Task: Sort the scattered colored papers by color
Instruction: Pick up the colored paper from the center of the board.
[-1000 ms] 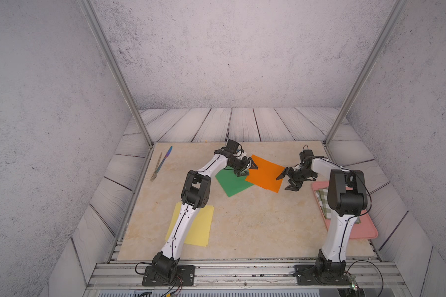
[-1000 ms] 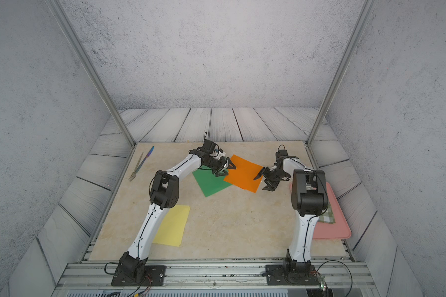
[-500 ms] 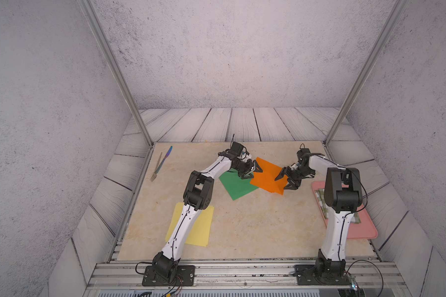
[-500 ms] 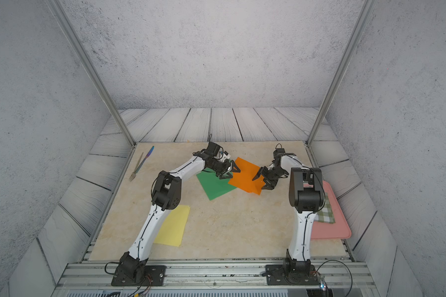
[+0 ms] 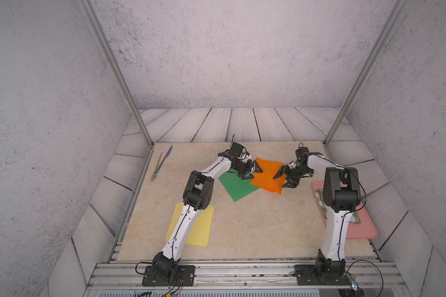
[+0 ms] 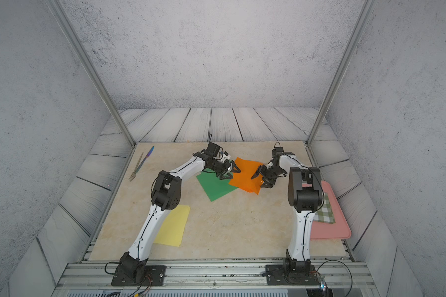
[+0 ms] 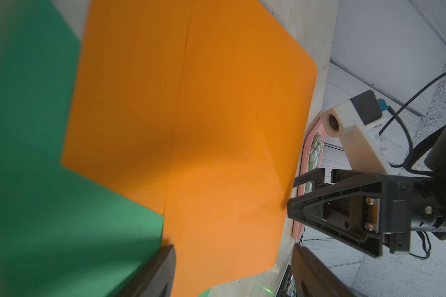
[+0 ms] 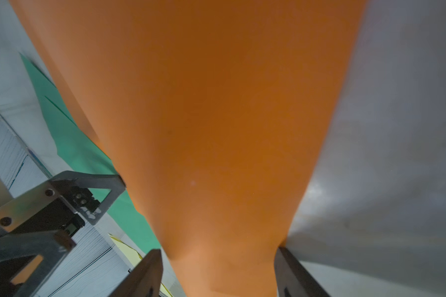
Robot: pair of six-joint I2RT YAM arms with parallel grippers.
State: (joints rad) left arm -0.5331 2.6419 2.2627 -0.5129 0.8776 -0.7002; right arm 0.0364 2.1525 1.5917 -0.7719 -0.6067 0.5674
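Orange paper (image 5: 267, 174) far-centre on the bench (image 5: 242, 231), overlapping green paper (image 5: 238, 187), now buckles: left jaws and right jaws, both open, have closed in from either side. Separation under way; yellow paper (image 5: 204, 226) lies near-left.

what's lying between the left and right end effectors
The orange paper spans the gap between the left end effector and the right end effector, one edge overlapping the green paper. This shows in both top views.
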